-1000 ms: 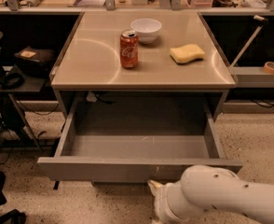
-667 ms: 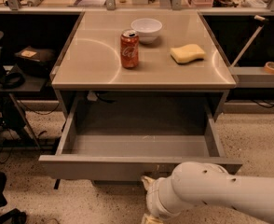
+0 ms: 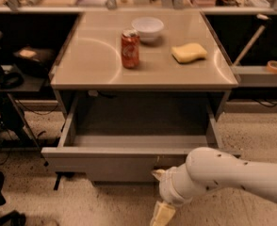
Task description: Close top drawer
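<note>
1. Where the white arm (image 3: 232, 173) comes in from the lower right, the picture's edge cuts it off, so only forearm and wrist show. It hides the right end of the drawer's front.
2. The gripper (image 3: 154, 197) sits low, just before that front, right of centre. Its two tan fingers (image 3: 158, 174) are spread wide with nothing between them. The upper one is at the panel (touching or just off, I can't tell), and the lower one runs off the bottom edge.
3. The top drawer (image 3: 101, 163) stands well out from under the table, its grey floor and side walls showing and its back lost in shadow.
4. Dark cables and gear (image 3: 6, 79) crowd the left, hard to make out.
5. On the table (image 3: 91, 69) a red soda can (image 3: 130, 48) stands upright, with a yellow sponge (image 3: 189, 52) to its right. A white bowl (image 3: 147, 28) sits just behind the can, but I can't see what's in it.
6. Off to the right, a roll of tape (image 3: 273, 66) rests on a shelf beside a leaning pale stick (image 3: 249, 41).
</note>
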`<state>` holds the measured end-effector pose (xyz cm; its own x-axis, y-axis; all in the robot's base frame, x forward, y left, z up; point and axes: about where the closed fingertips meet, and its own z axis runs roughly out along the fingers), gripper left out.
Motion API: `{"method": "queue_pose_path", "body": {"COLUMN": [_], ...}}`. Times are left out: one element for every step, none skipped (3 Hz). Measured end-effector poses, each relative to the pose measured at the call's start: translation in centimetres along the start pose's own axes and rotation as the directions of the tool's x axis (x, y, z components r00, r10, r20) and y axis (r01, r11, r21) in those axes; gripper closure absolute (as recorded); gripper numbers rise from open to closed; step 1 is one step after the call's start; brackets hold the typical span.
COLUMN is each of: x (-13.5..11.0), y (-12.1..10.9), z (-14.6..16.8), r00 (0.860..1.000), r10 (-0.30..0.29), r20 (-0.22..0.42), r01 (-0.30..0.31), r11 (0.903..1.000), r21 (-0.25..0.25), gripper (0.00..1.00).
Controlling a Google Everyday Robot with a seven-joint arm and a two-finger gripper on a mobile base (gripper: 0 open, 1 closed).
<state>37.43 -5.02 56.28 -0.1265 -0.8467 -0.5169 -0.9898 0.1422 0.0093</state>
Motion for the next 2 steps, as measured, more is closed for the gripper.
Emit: {"method": "queue_pose_path", "body": {"x": [0.3,-0.3], "y": [-3.3,-5.3], "z": [1.1,1.1], "r00": [1.0,1.0], "r10": [0.002,-0.001], "r20": [-0.007,-0.003], "r01": [-0.002,0.001], "r11": [0.9997,0.9999], "r21": [-0.023,-0.014], "gripper": [0.0,0.0]}}
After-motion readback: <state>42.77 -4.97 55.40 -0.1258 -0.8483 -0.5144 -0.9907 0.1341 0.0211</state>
